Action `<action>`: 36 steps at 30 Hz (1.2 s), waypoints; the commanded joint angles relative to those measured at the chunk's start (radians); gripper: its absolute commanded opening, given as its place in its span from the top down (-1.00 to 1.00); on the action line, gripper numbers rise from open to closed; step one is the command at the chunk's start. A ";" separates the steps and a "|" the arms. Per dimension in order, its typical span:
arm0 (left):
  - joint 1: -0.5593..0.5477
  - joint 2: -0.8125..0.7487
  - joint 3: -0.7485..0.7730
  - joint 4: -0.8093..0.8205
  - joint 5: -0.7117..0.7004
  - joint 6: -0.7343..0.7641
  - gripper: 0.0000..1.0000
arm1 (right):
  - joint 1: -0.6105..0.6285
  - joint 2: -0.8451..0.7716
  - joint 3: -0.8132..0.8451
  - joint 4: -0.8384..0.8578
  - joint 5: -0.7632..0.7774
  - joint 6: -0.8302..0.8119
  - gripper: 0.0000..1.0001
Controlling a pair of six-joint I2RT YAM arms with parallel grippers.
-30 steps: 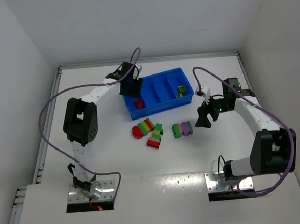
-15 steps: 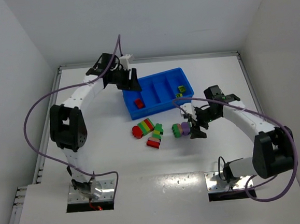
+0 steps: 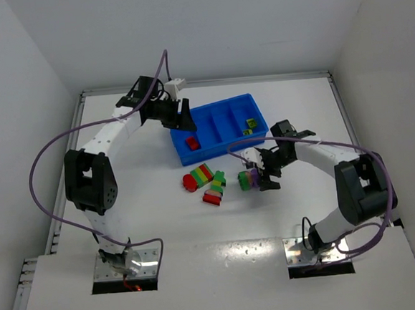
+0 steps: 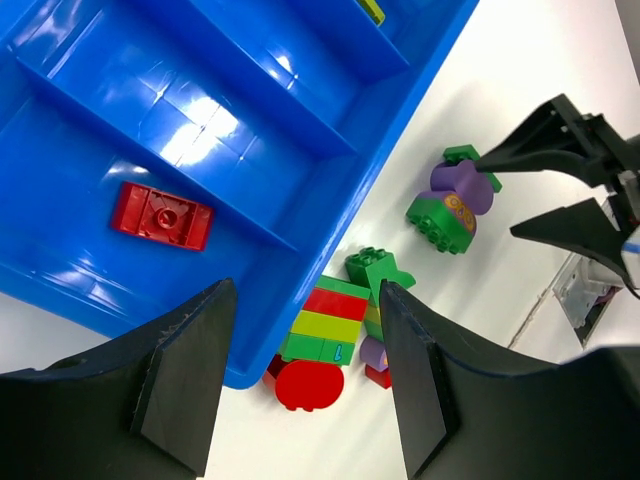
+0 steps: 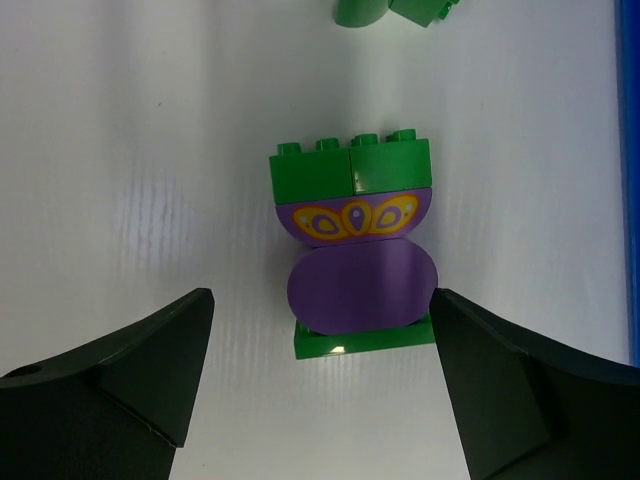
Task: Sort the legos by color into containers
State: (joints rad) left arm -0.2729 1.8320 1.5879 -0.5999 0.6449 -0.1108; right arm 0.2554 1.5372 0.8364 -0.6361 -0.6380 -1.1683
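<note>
The blue tray (image 3: 218, 104) holds a red brick (image 3: 191, 143) in its left compartment and small yellow-green bricks (image 3: 249, 126) in its right one. My left gripper (image 3: 182, 117) hovers open and empty over the tray's far left corner; in the left wrist view the gripper (image 4: 305, 295) looks down on the tray (image 4: 250, 100) and the red brick (image 4: 148, 215). My right gripper (image 3: 264, 173) is open at the green-and-purple stack (image 3: 249, 179). In the right wrist view its jaws (image 5: 322, 300) flank that stack (image 5: 355, 260) without touching it.
In front of the tray lie a striped stack with a round red brick (image 3: 198, 177) and a green-yellow-red stack (image 3: 215, 188), just left of the green-and-purple one. The same striped stack (image 4: 325, 335) shows between my left fingers. White walls enclose the table.
My right gripper has swung left to the green-and-purple stack and opened wider. My left gripper has drawn back from above the red brick toward the tray's far left corner.
</note>
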 commanded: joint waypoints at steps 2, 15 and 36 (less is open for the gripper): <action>0.011 -0.053 0.000 0.006 0.029 0.017 -0.30 | 0.028 0.037 0.027 0.078 -0.002 -0.036 -0.79; 0.020 -0.025 0.000 0.006 0.047 0.017 -0.30 | 0.056 0.133 0.046 0.138 0.092 -0.036 -0.82; 0.029 -0.069 -0.158 0.046 0.097 0.026 -0.30 | 0.084 0.126 0.050 0.190 0.118 0.035 0.43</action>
State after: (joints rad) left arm -0.2539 1.8305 1.4582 -0.5888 0.6994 -0.1005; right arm 0.3309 1.6917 0.8536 -0.4732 -0.4953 -1.1595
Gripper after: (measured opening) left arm 0.648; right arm 0.653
